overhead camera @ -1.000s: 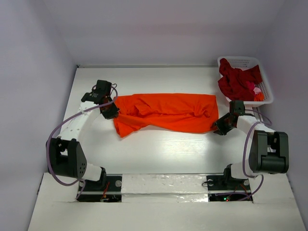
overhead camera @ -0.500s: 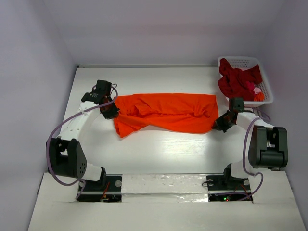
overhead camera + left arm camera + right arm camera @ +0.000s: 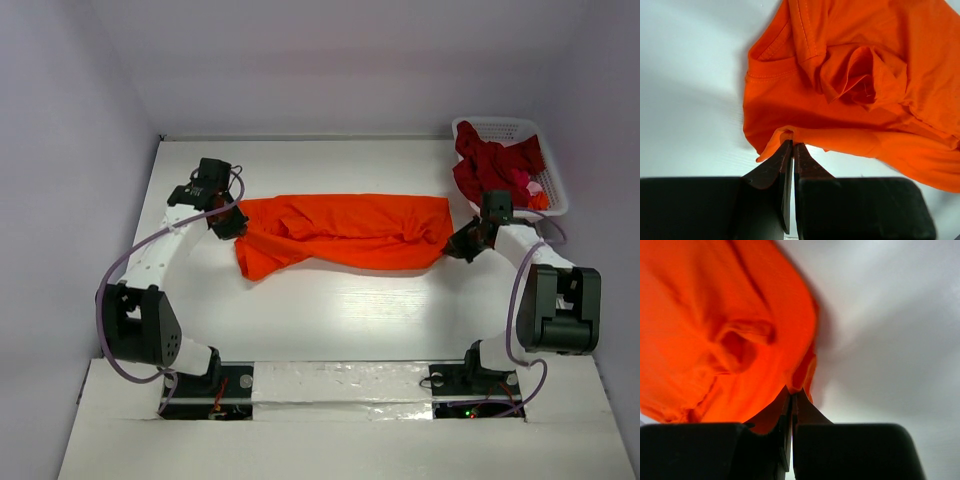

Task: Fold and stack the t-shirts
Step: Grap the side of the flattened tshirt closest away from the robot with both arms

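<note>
The bright orange-red t-shirt (image 3: pixel 345 232) lies stretched left to right across the middle of the table, rumpled. My left gripper (image 3: pixel 236 222) is shut on its left end, pinching a cloth edge (image 3: pixel 790 135). My right gripper (image 3: pixel 452 243) is shut on its right end, pinching a fold (image 3: pixel 797 385). Both hold the cloth low over the table. Dark crimson shirts (image 3: pixel 490 165) with bits of pink lie heaped in the basket at the back right.
The white lattice basket (image 3: pixel 545 195) stands at the back right, just behind my right arm. White walls close the table at the back and both sides. The arm bases sit at the near edge.
Both grippers have moved toward the back of the table with the orange shirt's ends in them. The shirt has shifted back a little and stays stretched between them.
</note>
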`<act>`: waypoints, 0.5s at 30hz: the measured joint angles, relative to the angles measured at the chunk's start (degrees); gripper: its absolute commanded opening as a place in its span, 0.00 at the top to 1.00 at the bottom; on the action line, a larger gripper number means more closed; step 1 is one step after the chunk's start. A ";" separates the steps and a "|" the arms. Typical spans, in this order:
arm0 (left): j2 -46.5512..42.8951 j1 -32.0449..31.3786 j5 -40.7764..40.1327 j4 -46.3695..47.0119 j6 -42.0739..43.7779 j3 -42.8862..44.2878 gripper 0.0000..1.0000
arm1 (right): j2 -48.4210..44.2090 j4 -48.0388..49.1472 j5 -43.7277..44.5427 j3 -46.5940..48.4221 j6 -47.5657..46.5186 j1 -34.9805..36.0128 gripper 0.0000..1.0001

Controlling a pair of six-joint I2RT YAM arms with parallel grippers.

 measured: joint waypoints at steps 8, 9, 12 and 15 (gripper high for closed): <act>2.71 0.55 0.04 -0.04 0.00 2.97 1.00 | 4.81 -1.03 -2.45 9.18 -4.74 0.00 1.00; 3.08 0.57 0.04 -0.07 0.00 3.32 1.00 | 5.77 -1.11 -2.91 9.86 -5.33 0.00 1.00; 4.02 0.57 0.04 -0.04 0.00 4.17 1.00 | 8.02 -1.51 -3.98 10.95 -6.69 0.00 1.00; 4.66 0.57 0.04 -0.02 0.02 4.85 1.00 | 10.10 -2.60 -4.74 12.24 -8.09 0.00 1.00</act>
